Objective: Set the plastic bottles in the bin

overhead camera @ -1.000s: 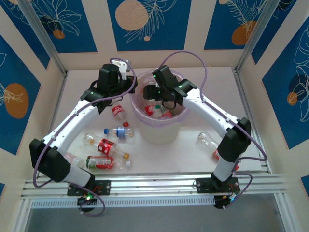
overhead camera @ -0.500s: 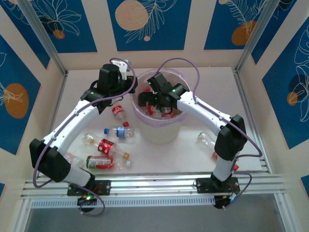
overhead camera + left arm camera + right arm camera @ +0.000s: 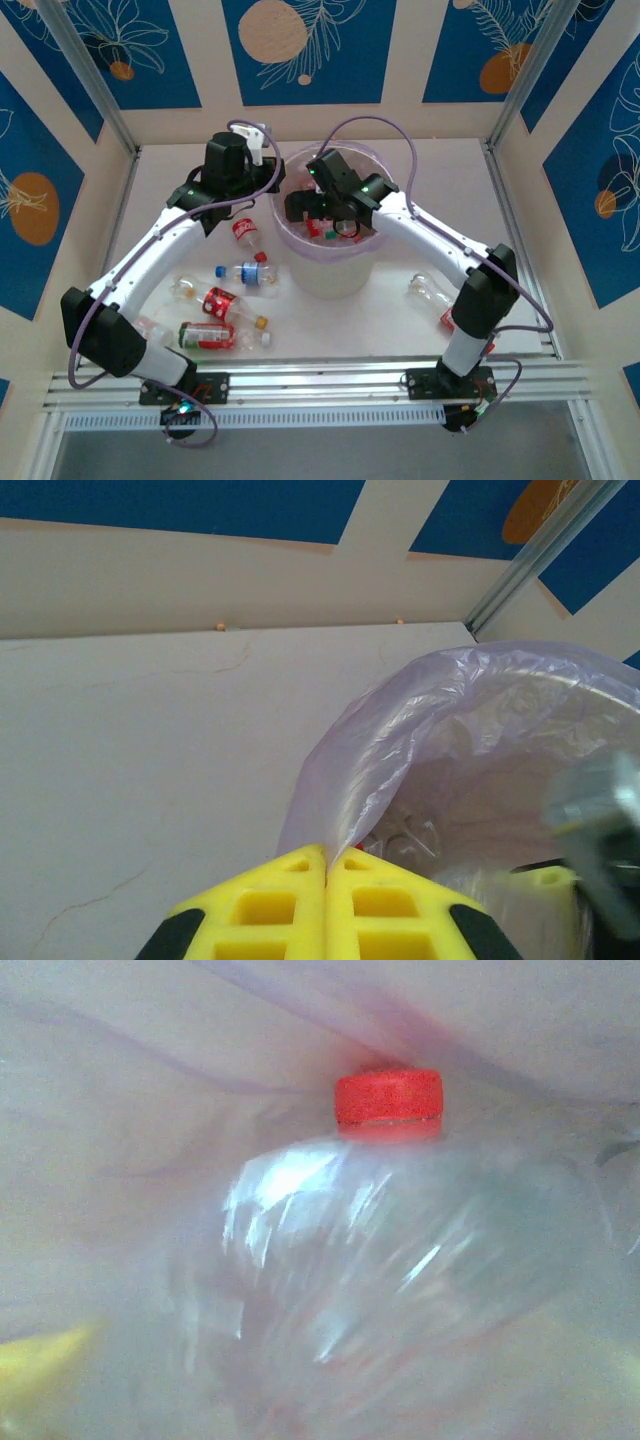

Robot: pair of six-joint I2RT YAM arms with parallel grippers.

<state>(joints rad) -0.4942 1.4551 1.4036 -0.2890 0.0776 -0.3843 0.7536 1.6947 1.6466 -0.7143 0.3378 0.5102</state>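
The bin (image 3: pixel 330 272) is a white pail with a purplish bag liner (image 3: pixel 400 730), standing mid-table. My left gripper (image 3: pixel 327 852) is at the bin's left rim (image 3: pixel 275 182), shut on a fold of the liner. My right gripper (image 3: pixel 312 207) reaches into the bin's mouth, open. A blurred clear bottle with a red cap (image 3: pixel 388 1095) lies close in front of it, apart from the yellow finger (image 3: pixel 40 1360) at the lower left. More plastic bottles (image 3: pixel 337 232) lie inside the bin. Several lie on the table to the left (image 3: pixel 228 303), one of them blue-labelled (image 3: pixel 250 272).
One more bottle lies on the table to the right, beside my right arm's elbow. A red-labelled bottle (image 3: pixel 245 232) lies under my left forearm, close to the bin wall. Metal frame posts (image 3: pixel 90 80) stand at the back corners.
The right gripper has barely moved and its jaws have spread wide. The left arm has stayed still, holding the liner.
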